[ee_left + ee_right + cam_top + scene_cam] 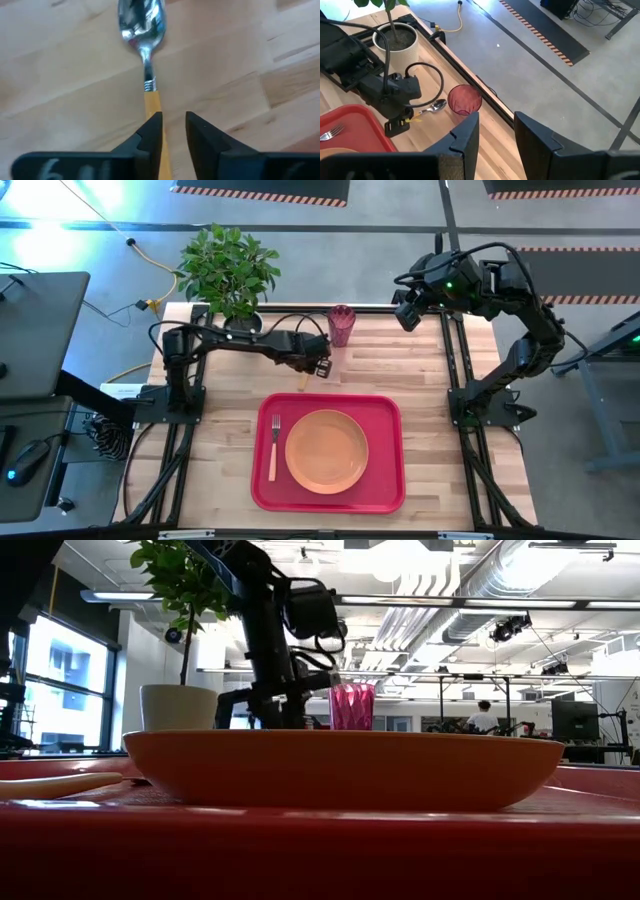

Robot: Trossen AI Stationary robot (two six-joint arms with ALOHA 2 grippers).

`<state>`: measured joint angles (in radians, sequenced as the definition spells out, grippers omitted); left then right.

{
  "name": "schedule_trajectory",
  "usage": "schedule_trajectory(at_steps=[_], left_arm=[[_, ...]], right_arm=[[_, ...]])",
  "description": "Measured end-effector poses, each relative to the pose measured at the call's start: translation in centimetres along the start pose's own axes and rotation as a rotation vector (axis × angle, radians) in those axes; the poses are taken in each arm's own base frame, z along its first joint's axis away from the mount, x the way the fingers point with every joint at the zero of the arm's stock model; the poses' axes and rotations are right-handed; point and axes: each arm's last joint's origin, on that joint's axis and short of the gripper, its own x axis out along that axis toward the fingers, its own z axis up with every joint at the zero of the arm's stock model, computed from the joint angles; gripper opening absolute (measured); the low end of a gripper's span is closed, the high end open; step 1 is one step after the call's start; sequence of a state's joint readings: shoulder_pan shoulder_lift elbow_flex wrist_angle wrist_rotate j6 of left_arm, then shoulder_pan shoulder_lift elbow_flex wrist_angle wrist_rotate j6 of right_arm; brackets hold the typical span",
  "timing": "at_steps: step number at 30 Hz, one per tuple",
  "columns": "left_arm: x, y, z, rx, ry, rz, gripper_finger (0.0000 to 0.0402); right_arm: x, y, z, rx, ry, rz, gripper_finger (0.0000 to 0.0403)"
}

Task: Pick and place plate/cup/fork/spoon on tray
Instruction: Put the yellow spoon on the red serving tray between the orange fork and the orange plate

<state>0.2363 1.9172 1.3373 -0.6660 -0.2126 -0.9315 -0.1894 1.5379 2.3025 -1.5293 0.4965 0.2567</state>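
Observation:
The spoon lies flat on the bare wood beyond the tray's far edge, with its silver bowl [141,22] and orange handle [152,102]. My left gripper [174,125] hangs low over the handle, fingers a little apart, and shows in the high view [320,366]. The pink cup [341,325] stands upright just beyond it. The orange plate [327,450] and the fork [273,445] lie in the red tray [385,480]. My right gripper [496,135] is open and empty, raised at the table's far right [405,310]. My left gripper comes at the spoon's handle [156,112] from above, pointing down, with the fingers lined along the handle. The handle runs under one fingertip [152,130] and into the gap. I cannot tell whether a finger touches it. The spoon lies flat on the table.
A white pot with a green plant [232,315] stands at the table's far left, close behind my left arm. Bare wood lies to the right of the cup and on both sides of the tray.

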Motion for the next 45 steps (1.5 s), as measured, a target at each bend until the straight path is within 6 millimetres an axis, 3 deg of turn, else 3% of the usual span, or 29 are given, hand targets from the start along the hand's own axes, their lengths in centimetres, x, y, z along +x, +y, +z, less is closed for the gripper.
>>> schedule_trajectory(at_steps=[11,26,30,37,45], left_arm=[[1.7,-0.1,-0.4,-0.052,0.035,0.021,0.0148],[4.4,0.4,-0.6,-0.054,0.061,0.099,0.0152],[4.4,0.5,-0.6,-0.052,0.061,0.103,0.0131],[4.5,0.5,-0.7,-0.033,0.063,0.109,0.0038],[4.0,0.4,-0.8,-0.025,0.095,0.076,0.0038]], right_arm=[[0.0,0.0,0.0,-0.003,0.000,0.001,0.0114],[0.0,0.0,0.0,-0.004,0.001,-0.001,0.0114],[0.0,0.0,0.0,-0.004,0.001,0.000,0.0114],[0.0,0.0,0.0,-0.004,0.001,-0.001,0.0114],[0.0,0.0,0.0,-0.004,0.001,-0.001,0.0114]])
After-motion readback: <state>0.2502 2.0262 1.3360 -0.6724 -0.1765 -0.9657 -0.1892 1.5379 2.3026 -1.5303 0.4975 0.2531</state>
